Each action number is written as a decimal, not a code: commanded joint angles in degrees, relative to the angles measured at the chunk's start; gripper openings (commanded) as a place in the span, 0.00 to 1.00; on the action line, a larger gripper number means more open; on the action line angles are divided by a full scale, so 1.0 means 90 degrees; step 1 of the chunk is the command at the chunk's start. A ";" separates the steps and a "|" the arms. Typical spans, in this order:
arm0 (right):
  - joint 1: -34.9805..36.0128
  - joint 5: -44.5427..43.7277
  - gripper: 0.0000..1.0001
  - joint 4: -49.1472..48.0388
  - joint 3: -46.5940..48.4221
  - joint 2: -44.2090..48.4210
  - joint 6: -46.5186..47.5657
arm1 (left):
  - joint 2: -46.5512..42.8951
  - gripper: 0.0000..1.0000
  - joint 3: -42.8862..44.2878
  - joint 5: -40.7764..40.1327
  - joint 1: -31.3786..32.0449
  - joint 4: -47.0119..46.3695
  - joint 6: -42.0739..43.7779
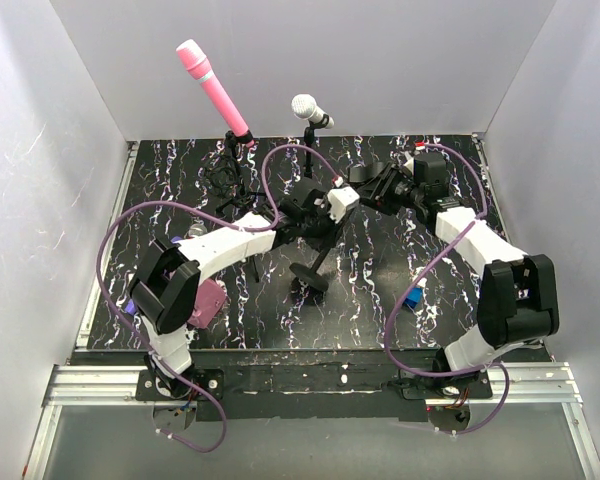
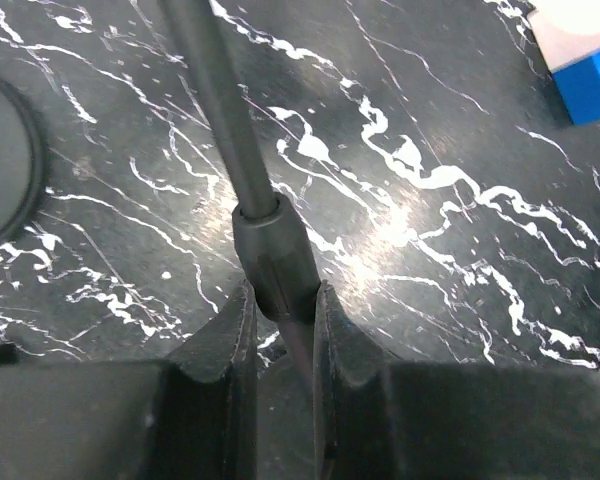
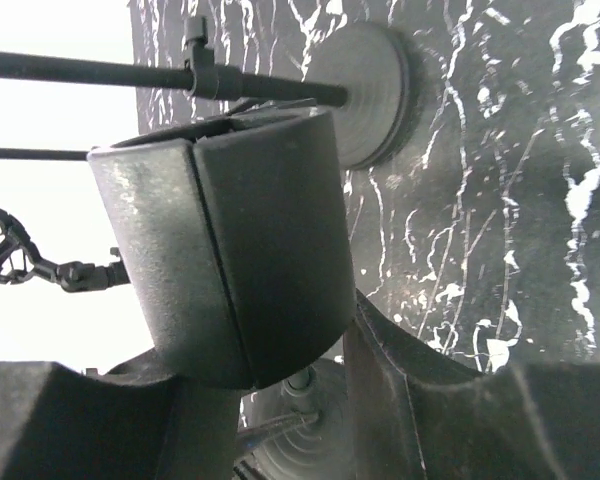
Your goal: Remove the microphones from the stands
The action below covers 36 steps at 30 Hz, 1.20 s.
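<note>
- The right gripper (image 3: 260,340) stands part-open and is clamped across the stand's black microphone clip (image 3: 250,230), held over mid-table.
- The left gripper (image 2: 280,300) is clenched on the tilted stand pole (image 2: 230,130) at its collar, with the round base (image 1: 310,277) nearer the arms.
- The microphone clip is dark and cylindrical, with one lengthwise slit.
- The table (image 1: 380,280) is black with white marbling.
- A pink microphone (image 1: 215,90) and a white microphone (image 1: 308,108) are mounted at the back, with white walls (image 1: 380,60) around.
</note>
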<state>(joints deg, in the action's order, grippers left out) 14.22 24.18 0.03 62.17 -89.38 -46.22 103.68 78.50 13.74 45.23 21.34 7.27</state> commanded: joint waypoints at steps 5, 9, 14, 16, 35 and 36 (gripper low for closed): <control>0.0178 -0.0217 0.01 0.1099 0.0094 0.0537 -0.0040 | -0.0163 0.00 -0.0392 -0.4938 0.0969 -0.1783 0.0452; 0.0217 0.0058 0.01 0.0963 0.0016 0.0293 -0.0226 | -0.0221 0.00 -0.0636 -0.4430 0.0980 -0.1836 0.0521; 0.0325 0.0105 0.01 0.1129 0.0396 0.0127 0.0300 | -0.0552 0.57 -0.0470 -0.1057 0.0405 -0.0595 -0.0365; 0.0325 0.0261 0.01 0.0955 0.0426 0.0117 0.0612 | -0.0514 0.72 -0.0383 0.0293 0.0025 -0.0303 -0.0669; 0.0490 -0.1053 0.01 0.1702 0.1010 0.0546 0.0634 | 0.0179 0.00 0.0301 -0.4942 0.0735 -0.0905 -0.1040; 0.0539 -0.1317 0.01 0.1899 0.1167 0.0585 0.0595 | 0.0218 0.00 0.0359 -0.5524 0.0716 -0.0955 -0.1419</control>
<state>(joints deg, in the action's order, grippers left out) 17.21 22.44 8.73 65.84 -88.62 -40.40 107.18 80.01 11.38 46.28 18.57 -5.21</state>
